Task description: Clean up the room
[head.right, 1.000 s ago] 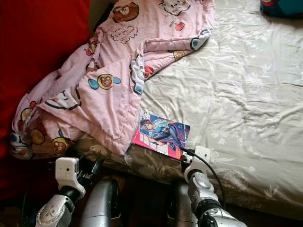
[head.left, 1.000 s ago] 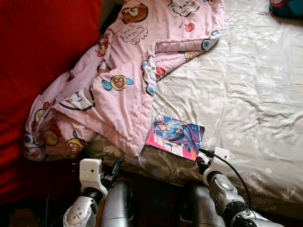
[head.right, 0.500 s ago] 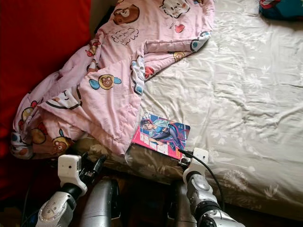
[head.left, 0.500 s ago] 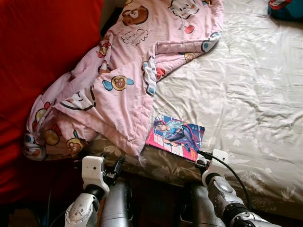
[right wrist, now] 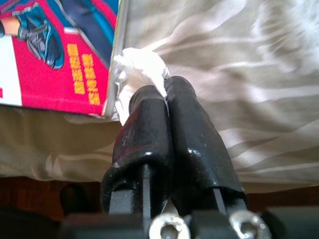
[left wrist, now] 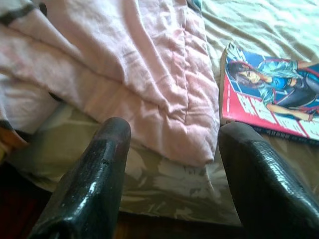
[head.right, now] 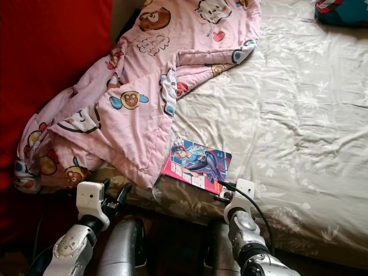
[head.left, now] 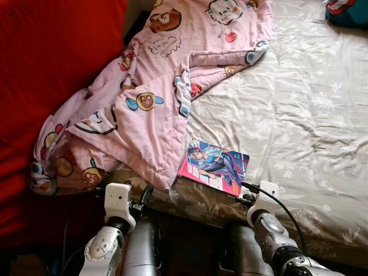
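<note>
A pink cartoon-print blanket (head.left: 144, 109) lies bunched on the left side of the bed and hangs over its near edge. Beside its lower corner a comic book (head.left: 215, 165) with a pink and blue cover lies flat on the floral sheet (head.left: 299, 115). My left gripper (left wrist: 174, 139) is open, low at the bed's edge, pointing at the blanket's hanging corner (left wrist: 194, 124). Its fingers (head.left: 144, 196) touch nothing. My right gripper (right wrist: 159, 97) is shut at the book's near right corner, with a small white crumpled wad (right wrist: 139, 64) pinched at its tips.
A red surface (head.left: 46, 57) rises along the left of the bed. A teal and red object (head.left: 348, 11) lies at the far right corner of the mattress. Dark floor and my silver legs (head.left: 141, 247) are below the bed edge.
My left gripper has moved slightly forward and right, closer to the bed's edge under the blanket corner. The right gripper has stayed by the book's corner.
</note>
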{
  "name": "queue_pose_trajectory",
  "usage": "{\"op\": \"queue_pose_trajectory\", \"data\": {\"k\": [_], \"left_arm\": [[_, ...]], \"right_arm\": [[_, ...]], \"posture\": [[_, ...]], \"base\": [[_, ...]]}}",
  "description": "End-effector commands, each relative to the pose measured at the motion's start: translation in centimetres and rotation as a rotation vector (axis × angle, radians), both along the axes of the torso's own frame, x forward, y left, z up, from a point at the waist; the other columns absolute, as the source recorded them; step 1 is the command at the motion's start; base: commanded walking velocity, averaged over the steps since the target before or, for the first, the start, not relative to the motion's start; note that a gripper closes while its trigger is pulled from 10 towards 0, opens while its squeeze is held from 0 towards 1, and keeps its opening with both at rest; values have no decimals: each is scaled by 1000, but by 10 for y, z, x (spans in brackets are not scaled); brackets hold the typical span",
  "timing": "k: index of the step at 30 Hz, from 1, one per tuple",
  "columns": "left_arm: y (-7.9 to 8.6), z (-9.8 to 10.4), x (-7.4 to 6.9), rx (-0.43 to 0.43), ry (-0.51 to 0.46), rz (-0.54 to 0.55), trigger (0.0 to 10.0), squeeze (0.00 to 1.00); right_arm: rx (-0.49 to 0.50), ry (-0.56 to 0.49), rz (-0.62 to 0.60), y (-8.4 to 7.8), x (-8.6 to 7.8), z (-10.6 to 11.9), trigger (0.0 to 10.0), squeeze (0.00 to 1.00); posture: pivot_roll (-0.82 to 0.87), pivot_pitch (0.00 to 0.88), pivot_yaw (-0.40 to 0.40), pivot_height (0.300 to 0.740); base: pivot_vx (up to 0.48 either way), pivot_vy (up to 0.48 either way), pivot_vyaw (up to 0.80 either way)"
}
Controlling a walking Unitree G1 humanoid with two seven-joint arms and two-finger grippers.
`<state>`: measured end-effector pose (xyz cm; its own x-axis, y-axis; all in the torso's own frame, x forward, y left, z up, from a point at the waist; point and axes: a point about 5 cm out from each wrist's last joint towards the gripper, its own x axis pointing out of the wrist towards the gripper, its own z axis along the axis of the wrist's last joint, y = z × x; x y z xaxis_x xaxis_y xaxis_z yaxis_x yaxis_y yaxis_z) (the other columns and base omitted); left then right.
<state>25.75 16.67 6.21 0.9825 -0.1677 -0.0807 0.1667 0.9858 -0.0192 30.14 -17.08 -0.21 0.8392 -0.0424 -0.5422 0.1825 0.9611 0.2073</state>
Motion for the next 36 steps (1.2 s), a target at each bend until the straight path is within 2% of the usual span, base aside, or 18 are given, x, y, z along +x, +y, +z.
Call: {"op": "queue_pose_trajectory", "data": {"k": [1,6,9,11,16,22,23,24,30,34,36], "left_arm": [[7,-14,-5,20,47,24,10000,0],[13,-25,-3,22,77,52,10000,0],[23,-42,-12,7,146,118,10000,0],[25,-48,-13,3,165,130,10000,0],[28,-70,-25,1,249,152,10000,0],[25,-83,-26,-13,300,165,10000,0],[23,-87,-27,-13,324,161,10000,0],[22,-90,-28,-12,341,158,10000,0],[21,-101,-33,-9,408,152,10000,0],[21,-108,-35,-8,465,153,10000,0],[20,-110,-36,-1,478,142,10000,0]], "right_arm": [[0,35,-15,-4,-10,-9,0,0],[-16,-5,-34,-13,-13,-9,0,0],[-53,-70,-54,-24,-28,-15,0,0],[-59,-87,-60,-26,-32,-17,0,0],[-132,-195,-81,-40,-56,-19,0,0],[-148,-202,-78,-43,-66,-22,0,0],[-136,-173,-71,-41,-66,-25,3490,0],[-136,-147,-59,-39,-66,-28,9804,0],[-112,-57,-6,-30,-69,-39,10000,0],[-112,76,26,-26,-83,-54,10000,0],[-108,108,23,-25,-88,-58,10000,0]], "posture": [[115,169,13,610],[88,140,6,610],[46,99,2,610],[33,94,0,610],[-5,77,-3,610],[-35,62,-12,610],[-35,57,-15,610],[-39,53,-16,610],[-42,42,-21,610],[-26,28,-23,635],[-26,27,-22,645]], "base": [[0,0,0],[0,0,0],[0,0,0],[0,0,0],[0,0,0],[0,0,0],[0,0,0],[0,0,0],[0,0,0],[0,0,0],[0,0,0]]}}
